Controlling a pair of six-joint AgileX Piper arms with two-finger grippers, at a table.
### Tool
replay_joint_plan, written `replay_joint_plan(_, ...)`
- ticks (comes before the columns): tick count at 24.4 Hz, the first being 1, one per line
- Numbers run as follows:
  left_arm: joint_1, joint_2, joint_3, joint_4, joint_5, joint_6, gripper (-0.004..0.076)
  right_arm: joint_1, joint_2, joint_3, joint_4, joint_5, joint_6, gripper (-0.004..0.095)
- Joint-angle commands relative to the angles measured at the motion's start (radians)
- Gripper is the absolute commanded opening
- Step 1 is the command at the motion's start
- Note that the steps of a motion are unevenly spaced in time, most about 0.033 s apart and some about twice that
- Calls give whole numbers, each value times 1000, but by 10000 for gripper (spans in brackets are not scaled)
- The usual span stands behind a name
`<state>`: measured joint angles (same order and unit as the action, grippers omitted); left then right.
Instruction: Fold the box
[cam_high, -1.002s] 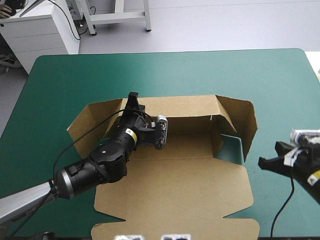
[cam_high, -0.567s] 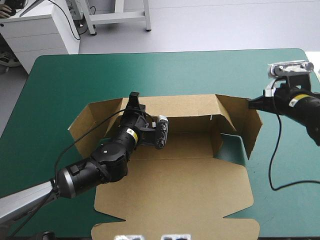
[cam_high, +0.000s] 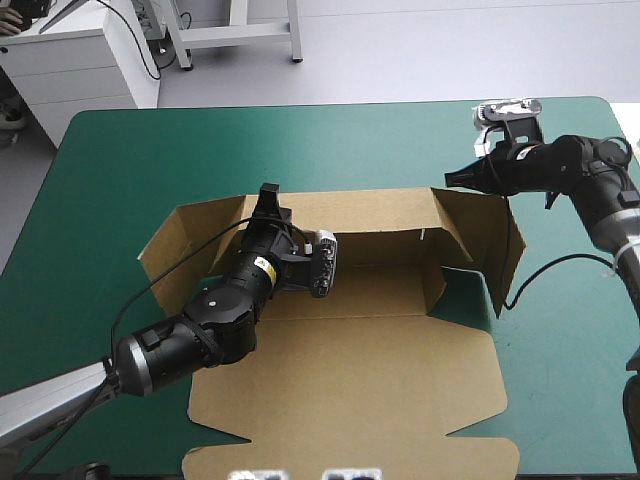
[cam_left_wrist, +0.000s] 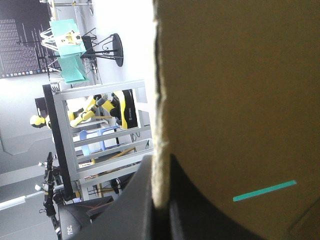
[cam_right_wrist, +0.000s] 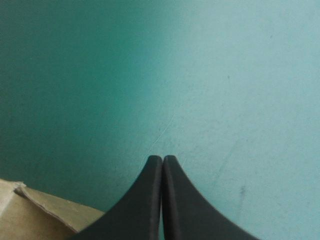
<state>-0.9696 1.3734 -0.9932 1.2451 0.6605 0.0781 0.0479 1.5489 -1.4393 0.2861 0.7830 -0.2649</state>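
Brown box (cam_high: 350, 385) edge part-hides left claw (cam_left_wrist: 161, 197) — rt claw (cam_right_wrist: 162, 159) tips together.

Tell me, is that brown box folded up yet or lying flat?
Partly folded. The box has its far and right walls standing up, while the wide near panel lies flat on the table.

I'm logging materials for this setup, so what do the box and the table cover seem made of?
The box: brown cardboard, probably corrugated, matte; its cut edge looks pale and fibrous, and it bends along creases. The cover: teal-green, smooth matte sheet with faint scratches; perhaps rubber or vinyl, unclear.
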Motion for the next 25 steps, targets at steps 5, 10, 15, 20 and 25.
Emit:
replay_joint_plan(5, -5, -27, -26, 43, -13, -23, -8, 3, -27, -38, 75, 187, -112, -20)
replay_joint_plan(10, -5, -27, -26, 43, -14, -54, -9, 3, -57, -38, 98, 328, -117, -20)
replay_joint_plan(15, -5, -27, -26, 43, -12, -54, -8, 3, -110, -36, 105, 363, -121, -20)
replay_joint_plan(20, -5, -27, -26, 43, -12, -54, -8, 3, -172, 30, 113, 348, -130, -20)
replay_joint_plan(25, -5, -27, -26, 43, -12, -54, -8, 3, -268, 212, 139, 217, -170, -20)
